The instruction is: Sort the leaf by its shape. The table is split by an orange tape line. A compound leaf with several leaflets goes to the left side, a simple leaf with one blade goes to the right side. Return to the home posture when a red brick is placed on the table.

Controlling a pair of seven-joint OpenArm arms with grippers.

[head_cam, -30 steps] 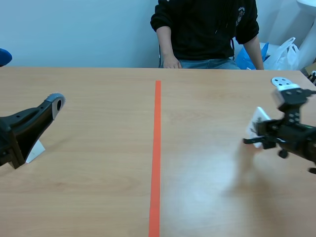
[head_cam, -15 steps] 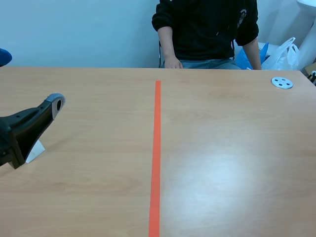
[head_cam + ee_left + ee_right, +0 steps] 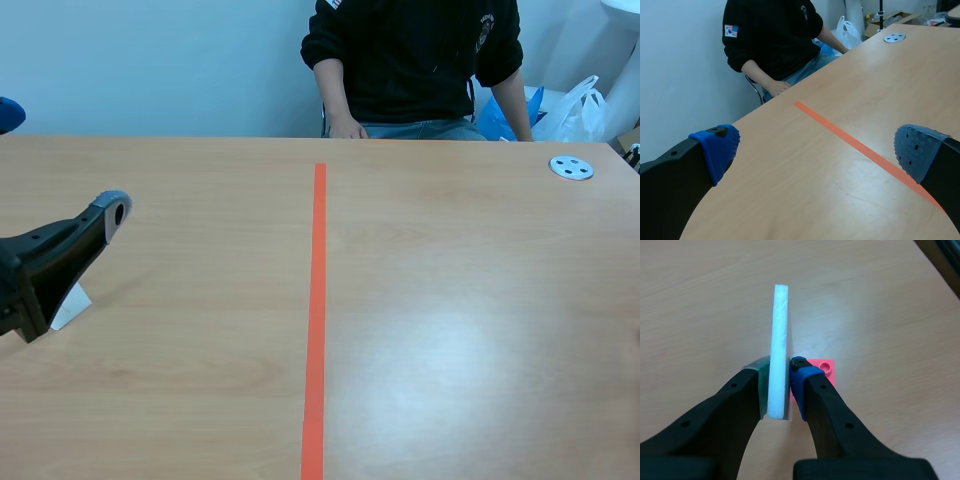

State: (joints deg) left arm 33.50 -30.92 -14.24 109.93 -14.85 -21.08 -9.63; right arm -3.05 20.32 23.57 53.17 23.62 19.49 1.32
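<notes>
The right gripper [image 3: 781, 365] is closed on a thin white foam board [image 3: 780, 320]. Its two pads press the lower part of the board from both sides, so the fingers stand only as far apart as the board is thick. The board is upright and points away from the gripper, above the light wooden table [image 3: 700, 300]. It is seen only from its edge, so I cannot tell what is on its faces, or where the leaf is. Under the blue pad, partly hidden by it, a small red-pink square [image 3: 824, 367] lies on the table; I cannot tell if it is a tape mark or a thing. The left gripper [image 3: 817, 147] is wide open with nothing between its blue dotted pads [image 3: 717, 149], and it hangs low over the left side of the table. In the scene view a small white piece [image 3: 72, 303] lies on the table just under this arm. The long orange tape line [image 3: 316, 320] runs down the middle of the table, away from the robot. A small round grey disc [image 3: 572, 168] lies near the far right corner. A person in a black sweater [image 3: 415, 60] sits across the table.
</notes>
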